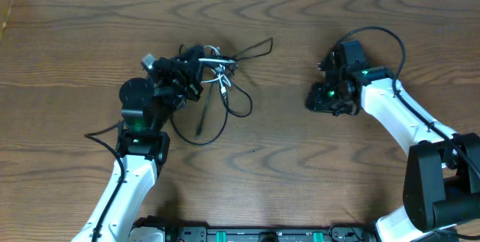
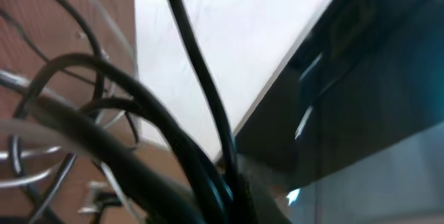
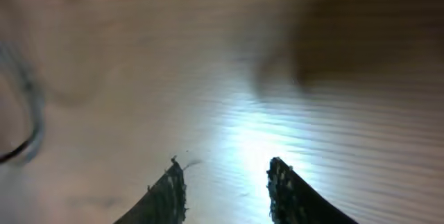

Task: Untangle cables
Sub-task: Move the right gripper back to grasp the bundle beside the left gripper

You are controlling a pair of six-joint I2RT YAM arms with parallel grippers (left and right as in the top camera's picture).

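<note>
Wood-grain table point(image 1: 300, 17) filling the overhead view. Left arm point(image 1: 139, 133) reaching in from 7 o'clock, right arm point(image 1: 390, 103) from 4 o'clock. Left gripper point(image 1: 187, 73) at 10 o'clock of centre, pressed closed on the cables point(image 1: 219, 68), buried in the tangle. Right gripper point(image 1: 316, 100) at 3 o'clock, well apart from the tangle, fingers point(image 3: 166, 193) spread over bare wood, holding nothing. Black loops trailing toward 6 o'clock below the knot, with pale strands inside it.

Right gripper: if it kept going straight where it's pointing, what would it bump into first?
Most likely the bare wooden table: the right gripper, jaws open, aims at lit wood. A blurred cable lies off to the left.
</note>
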